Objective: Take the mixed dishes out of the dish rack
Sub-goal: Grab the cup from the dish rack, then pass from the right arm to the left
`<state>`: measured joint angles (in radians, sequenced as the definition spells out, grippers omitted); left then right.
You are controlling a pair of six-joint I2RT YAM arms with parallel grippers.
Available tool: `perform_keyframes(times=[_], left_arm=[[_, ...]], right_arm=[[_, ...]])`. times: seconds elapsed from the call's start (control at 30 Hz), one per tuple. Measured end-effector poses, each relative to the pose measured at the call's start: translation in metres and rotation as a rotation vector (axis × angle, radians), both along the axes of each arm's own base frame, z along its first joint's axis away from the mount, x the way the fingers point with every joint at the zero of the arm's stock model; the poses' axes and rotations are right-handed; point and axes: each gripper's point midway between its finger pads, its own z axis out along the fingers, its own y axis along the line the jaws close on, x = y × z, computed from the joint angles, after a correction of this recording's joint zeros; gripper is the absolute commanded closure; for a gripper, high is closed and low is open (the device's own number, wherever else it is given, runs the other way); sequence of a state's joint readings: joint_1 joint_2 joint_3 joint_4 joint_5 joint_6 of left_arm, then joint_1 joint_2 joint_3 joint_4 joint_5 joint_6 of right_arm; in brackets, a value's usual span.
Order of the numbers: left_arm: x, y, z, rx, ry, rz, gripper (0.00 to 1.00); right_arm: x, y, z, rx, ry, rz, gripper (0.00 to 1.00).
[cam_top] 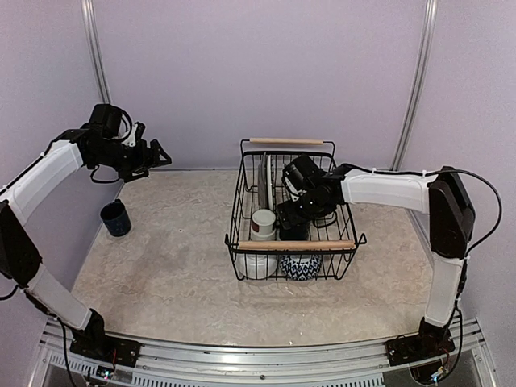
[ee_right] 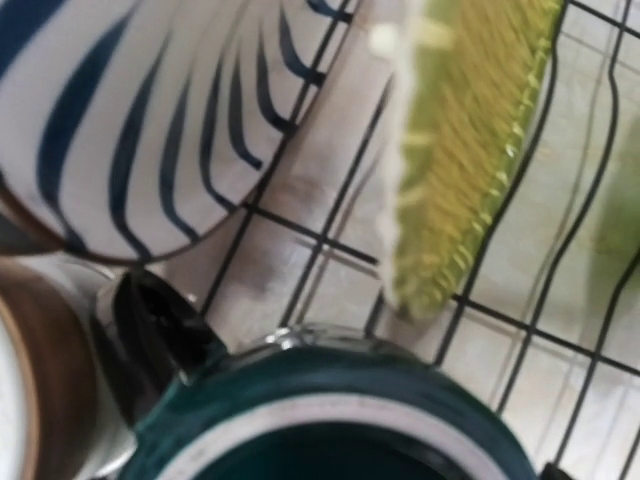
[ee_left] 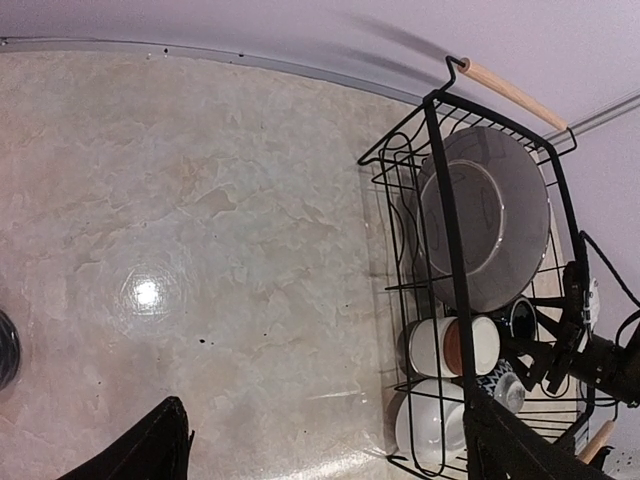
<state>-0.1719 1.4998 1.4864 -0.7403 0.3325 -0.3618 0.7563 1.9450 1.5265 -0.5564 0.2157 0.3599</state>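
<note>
Dark green mug (ee_right: pixel 330 400) sits upside down, base up, in the dish rack (cam_top: pixel 296 244), directly under my right gripper (cam_top: pixel 292 216). The gripper's jaws stand apart on either side of the base, one finger (ee_right: pixel 150 320) against the wall; the mug is clamped. Striped plate (ee_right: pixel 120 120) and lime-green plate (ee_right: pixel 470 150) stand on edge just beyond, so I judge the lift must go straight up. Left gripper (cam_top: pixel 153 155), jaws apart and empty, hangs well off above the desk (cam_top: pixel 161 266).
</note>
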Motion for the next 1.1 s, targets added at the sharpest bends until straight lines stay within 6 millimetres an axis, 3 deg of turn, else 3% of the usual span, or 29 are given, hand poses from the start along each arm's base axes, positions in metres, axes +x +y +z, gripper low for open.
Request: perform_keyframes(times=[0.23,0.6,0.87,1.1], left_arm=[[0.0,-0.002,-0.002,0.0,0.004,-0.005,0.1],[-0.003,-0.012,-0.004,-0.021,0.018,-0.037,0.1],[-0.015,-0.049,0.001,-0.165,0.035,-0.159,0.1],[-0.033,-0.086,0.01,-0.34,0.06,-0.31,0.09]], right_arm=[[-0.009,-0.005,0.011,0.027,-0.004,0.002,0.63],[-0.024,-0.013,0.067,0.165,-0.083,-0.009,0.84],[-0.033,-0.006,0.105,0.37,-0.161,-0.008,1.0],[-0.031,0.002,0.132,0.581,-0.207,-0.028,1.0]])
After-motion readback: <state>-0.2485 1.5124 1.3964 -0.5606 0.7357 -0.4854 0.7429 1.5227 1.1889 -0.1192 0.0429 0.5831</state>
